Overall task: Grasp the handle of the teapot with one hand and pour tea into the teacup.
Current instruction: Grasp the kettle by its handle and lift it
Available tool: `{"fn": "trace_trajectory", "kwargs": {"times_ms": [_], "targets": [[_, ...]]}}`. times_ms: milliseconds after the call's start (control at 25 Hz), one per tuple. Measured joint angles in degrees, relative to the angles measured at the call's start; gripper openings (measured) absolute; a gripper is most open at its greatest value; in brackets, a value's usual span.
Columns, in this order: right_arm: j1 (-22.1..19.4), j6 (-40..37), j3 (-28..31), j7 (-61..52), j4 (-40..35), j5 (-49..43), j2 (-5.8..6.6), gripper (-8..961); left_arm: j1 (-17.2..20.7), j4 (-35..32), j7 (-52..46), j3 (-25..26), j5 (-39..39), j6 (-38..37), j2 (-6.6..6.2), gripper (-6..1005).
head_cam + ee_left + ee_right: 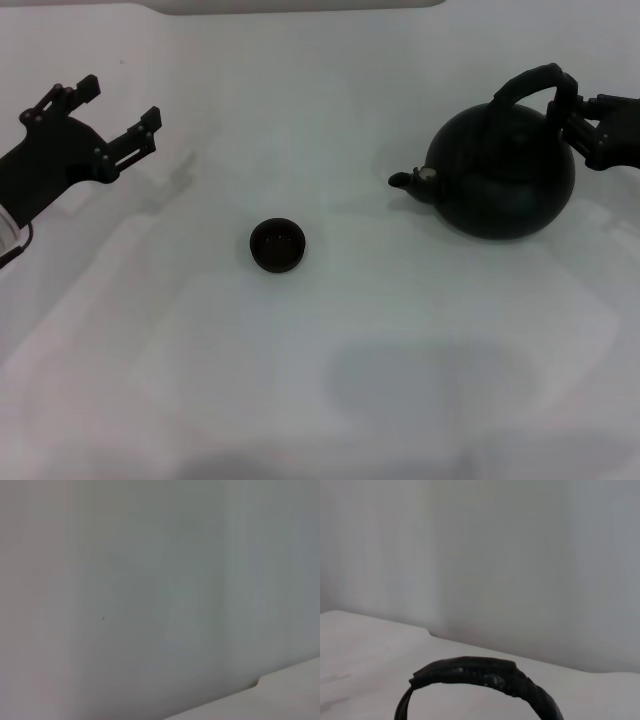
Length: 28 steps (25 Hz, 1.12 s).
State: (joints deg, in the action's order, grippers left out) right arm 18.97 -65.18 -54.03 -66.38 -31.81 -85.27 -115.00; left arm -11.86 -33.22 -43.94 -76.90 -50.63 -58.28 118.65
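Two grippers showing: the right gripper [578, 118] has its jaws clamped on the handle [530, 85], at the arch's right end, with the teapot [500, 172] resting on the desk just below them. Teacup [278, 245] sits well off beyond the spout. Left gripper [118, 112] hangs spread wide, holding nothing.

— What's the big round black teapot [505, 175] made of?
— It looks like matt cast metal with a dull, faintly sheened skin; the short spout has a shiny silvery metal base [427, 174].
— And the thick black arched handle [485, 676]?
— Rough and grainy, with small glossy flecks.
— The tiny round black teacup [278, 245]?
— Matt outside, slightly glossy within.
— The white desk [330, 380]?
— Smooth, softly matt.
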Motion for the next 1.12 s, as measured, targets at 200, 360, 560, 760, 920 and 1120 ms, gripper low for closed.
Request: {"fn": "trace_trajectory", "kwargs": {"times_ms": [200, 360, 560, 760, 920, 1120], "targets": [[0.1, 0.0, 0.1, 1.0, 0.1, 0.5, -0.12, 175, 0.2, 0.0, 0.0, 0.0, -0.1, 0.0, 0.0, 861], [0.1, 0.1, 0.0, 3.5, 1.3, 2.5, -0.14, 156, 0.3, 0.1, 0.0, 0.0, -0.1, 0.1, 0.0, 862], [0.2, -0.1, -0.2, 5.5, 2.3, 3.3, -0.14, 153, 0.2, 0.2, 0.0, 0.0, -0.1, 0.1, 0.0, 862], [0.7, 0.4, -0.1, 5.7, 3.5, 4.4, -0.14, 151, -0.1, 0.6, 0.0, 0.0, -0.2, 0.0, 0.0, 862], [1.2, 0.6, 0.2, 5.9, 4.3, 4.6, -0.14, 149, -0.1, 0.7, 0.0, 0.0, -0.2, 0.0, 0.0, 861], [1.8, 0.7, 0.2, 7.9, 5.1, 4.8, -0.13, 147, 0.0, 0.8, 0.0, 0.0, -0.2, 0.0, 0.0, 861]]}}
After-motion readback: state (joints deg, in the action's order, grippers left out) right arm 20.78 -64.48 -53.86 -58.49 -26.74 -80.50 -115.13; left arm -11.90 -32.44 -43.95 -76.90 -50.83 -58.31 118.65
